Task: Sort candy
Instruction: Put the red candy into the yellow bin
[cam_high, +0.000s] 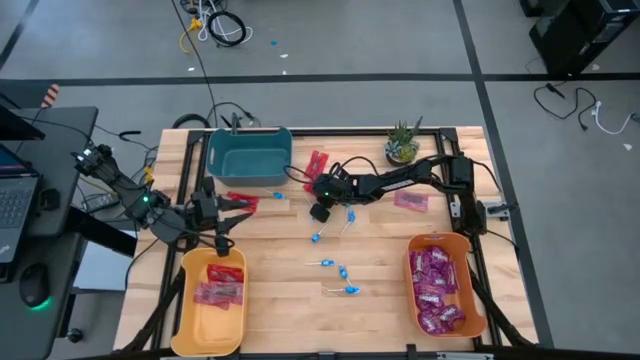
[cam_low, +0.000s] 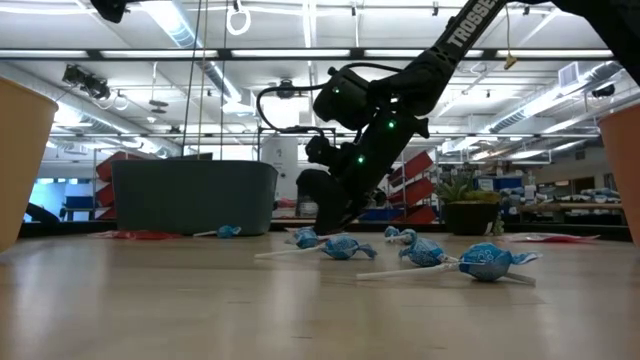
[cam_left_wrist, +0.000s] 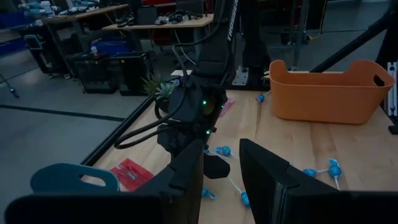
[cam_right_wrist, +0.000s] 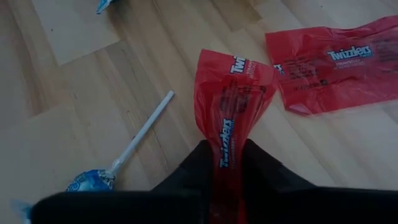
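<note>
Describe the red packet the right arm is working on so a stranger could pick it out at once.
Start at the teal bin at the table's far edge. Just right of it lie red packets. The one meant is pinched between the right gripper's fingers, bunched narrow at that end; its neighbour lies flat and untouched.

Lab or workshop hall: strip ceiling lights (cam_low: 330, 55), benches (cam_left_wrist: 155, 25) with equipment, floor cables (cam_high: 215, 25), wooden worktop (cam_high: 380, 270).

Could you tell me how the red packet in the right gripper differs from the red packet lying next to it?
The pinched red packet is squeezed narrow between the right gripper fingers, its end creased; the loose red packet lies spread flat on the table. The pinched one is gripped; the loose one is untouched. Both are shiny red with white Twizzlers lettering.
</note>
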